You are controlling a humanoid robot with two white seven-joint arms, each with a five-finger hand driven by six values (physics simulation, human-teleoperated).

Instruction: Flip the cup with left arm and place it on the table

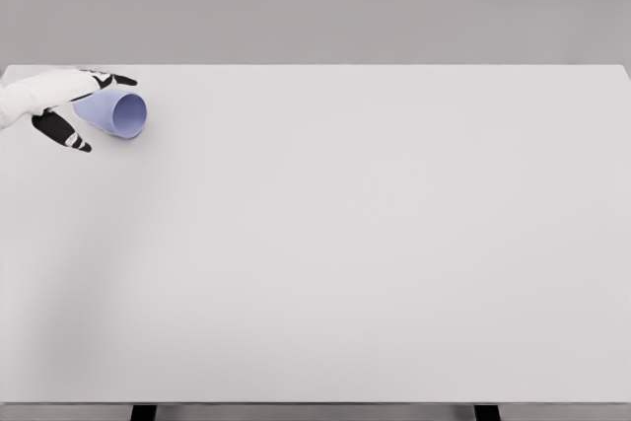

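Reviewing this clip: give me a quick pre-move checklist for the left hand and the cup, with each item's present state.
1. Cup in view, on its side, mouth toward the camera: ok.
2. Left hand at the cup, fingers on both sides: ok.
3. Firm grasp: cannot tell.
4. Cup lifted off the table: no.
5. Cup upright: not ok.
6. Bare table right of the cup for placing: ok.

White table; grey wall behind; dark legs below
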